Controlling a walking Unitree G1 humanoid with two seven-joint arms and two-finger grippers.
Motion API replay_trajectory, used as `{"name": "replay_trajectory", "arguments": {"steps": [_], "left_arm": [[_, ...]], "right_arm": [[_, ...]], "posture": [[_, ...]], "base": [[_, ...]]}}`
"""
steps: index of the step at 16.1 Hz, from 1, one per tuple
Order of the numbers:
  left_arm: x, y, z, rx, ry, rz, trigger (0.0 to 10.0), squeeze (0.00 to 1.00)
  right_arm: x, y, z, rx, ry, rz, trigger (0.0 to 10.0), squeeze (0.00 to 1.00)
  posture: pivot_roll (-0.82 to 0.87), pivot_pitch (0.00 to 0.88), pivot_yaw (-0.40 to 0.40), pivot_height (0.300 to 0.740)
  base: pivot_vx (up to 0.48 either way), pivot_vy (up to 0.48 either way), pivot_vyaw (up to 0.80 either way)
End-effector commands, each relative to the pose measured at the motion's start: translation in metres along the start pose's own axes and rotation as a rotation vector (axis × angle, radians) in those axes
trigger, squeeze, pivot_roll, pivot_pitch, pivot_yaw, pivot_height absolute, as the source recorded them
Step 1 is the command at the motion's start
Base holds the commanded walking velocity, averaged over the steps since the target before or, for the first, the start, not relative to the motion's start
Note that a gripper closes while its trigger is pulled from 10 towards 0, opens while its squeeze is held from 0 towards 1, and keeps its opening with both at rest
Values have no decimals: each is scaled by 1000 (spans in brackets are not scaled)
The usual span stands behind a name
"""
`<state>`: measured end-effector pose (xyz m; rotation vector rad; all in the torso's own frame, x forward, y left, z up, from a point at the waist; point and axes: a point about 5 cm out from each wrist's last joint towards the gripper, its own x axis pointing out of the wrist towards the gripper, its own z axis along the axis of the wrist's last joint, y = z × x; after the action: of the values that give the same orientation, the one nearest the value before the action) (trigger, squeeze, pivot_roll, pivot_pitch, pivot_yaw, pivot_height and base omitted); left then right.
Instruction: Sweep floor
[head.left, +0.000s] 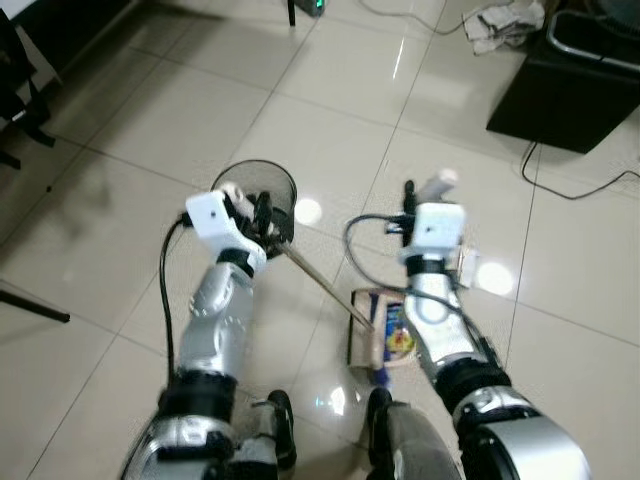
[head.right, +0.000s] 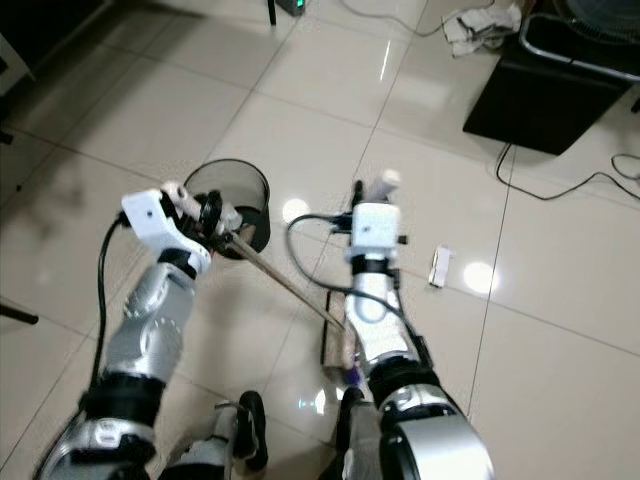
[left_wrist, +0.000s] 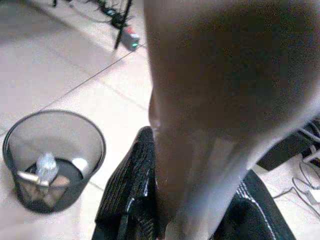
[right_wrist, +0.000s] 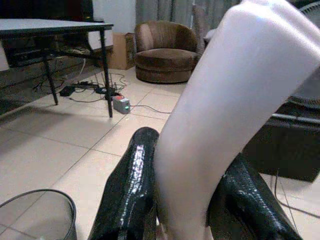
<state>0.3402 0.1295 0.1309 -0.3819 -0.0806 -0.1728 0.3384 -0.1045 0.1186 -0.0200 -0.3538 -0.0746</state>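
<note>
My left gripper (head.left: 262, 216) is shut on a thin wooden stick (head.left: 325, 283), which slants down to a tan dustpan-like head (head.left: 368, 338) on the floor by my feet. A colourful wrapper (head.left: 399, 340) lies at that head. In the left wrist view the black fingers (left_wrist: 129, 192) clamp the brown handle (left_wrist: 210, 100). My right gripper (head.left: 424, 196) is shut on an upright white handle (head.left: 441, 182); its fingers (right_wrist: 127, 187) hold the white handle (right_wrist: 220, 110) on both sides. A black mesh bin (head.left: 262, 182) stands just beyond the left gripper, with trash (left_wrist: 46, 167) inside.
A black cabinet (head.left: 570, 90) stands at the far right with cables (head.left: 575, 190) trailing over the tiles. A crumpled cloth (head.left: 505, 25) lies beside it. A small white item (head.right: 440, 265) lies on the floor right of my right arm. A table leg (right_wrist: 106, 75) and brown armchair (right_wrist: 167, 52) stand farther off.
</note>
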Motion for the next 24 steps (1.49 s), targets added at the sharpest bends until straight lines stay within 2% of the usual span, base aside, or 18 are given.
{"name": "replay_trajectory", "arguments": {"steps": [1,2,3,7,8,12,13,14,16,19,20,21,23,24], "left_arm": [[-1,-7,-10,-10,39,-47,10000,0],[5,-7,-4,89,40,-121,10000,0],[7,-6,1,148,35,-159,10000,0],[13,5,18,245,16,-243,10000,0],[13,12,26,258,-3,-234,10000,0],[8,34,53,224,-67,-169,10000,0],[4,52,69,248,-83,-145,10000,0],[3,57,73,254,-86,-138,10000,0],[-7,82,82,295,-82,-77,10000,0],[-24,105,83,329,-56,-7,10000,0],[-35,115,76,328,-24,19,10000,0],[-38,117,73,329,-11,24,10000,0],[-55,128,55,347,57,94,10000,0],[-59,127,46,356,86,117,10000,0]], "right_arm": [[-2,8,3,73,-11,-1,10000,0],[-1,-3,3,89,-20,-4,10000,0],[-3,-10,3,93,-24,-3,10000,0],[-9,-39,4,76,-41,-5,10000,0],[-10,-47,6,61,-38,4,10000,0],[-12,-64,6,47,-5,-13,10000,0],[-13,-70,5,44,20,-19,10000,0],[-14,-71,5,44,23,-19,10000,0],[-15,-77,5,57,52,-31,10000,0],[-15,-87,13,87,62,-56,10000,0],[-15,-91,23,88,59,-39,10000,0],[-14,-92,27,88,59,-31,10000,0],[-7,-99,60,108,27,14,10000,0],[-2,-102,75,151,9,22,10000,0]], "posture": [[56,177,63,740],[49,152,66,740],[44,144,68,740],[17,102,77,740],[4,86,83,740],[4,59,79,740],[5,53,77,740],[5,53,77,740],[4,33,76,740],[-4,25,73,740],[-14,21,69,740],[-18,23,68,740],[-31,18,69,740],[-38,10,69,740]], "base": [[0,0,0],[0,0,0],[0,0,0],[0,0,0],[0,0,0],[0,0,0],[0,0,0],[0,0,0],[0,0,0],[0,0,0],[0,0,0],[0,0,0],[0,0,0],[0,0,0]]}}
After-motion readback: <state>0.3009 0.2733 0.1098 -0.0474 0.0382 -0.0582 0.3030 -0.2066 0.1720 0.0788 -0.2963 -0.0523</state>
